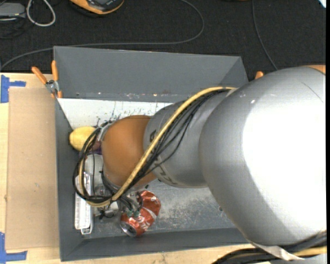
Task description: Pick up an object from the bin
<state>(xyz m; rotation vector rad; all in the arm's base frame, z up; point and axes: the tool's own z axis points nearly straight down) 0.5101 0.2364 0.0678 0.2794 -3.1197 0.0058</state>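
Camera view: the end effector [110,205] sits low in the 7 o'clock corner of the bin [148,76], beneath the orange wrist cover. I cannot tell whether it is open or closed. A crumpled red can [142,214] lies just beside it at 3 o'clock, its long axis probably running 1 to 7. A pale flat bar [82,218] at 9 o'clock runs 12 to 6.

Yellow lump [80,138] — red-and-white can [144,212] — grey bin [148,73]

arm [253,147] over bin [148,70] left half | yellow rounded thing [80,138] by left wall | red crumpled can [142,213] near front wall
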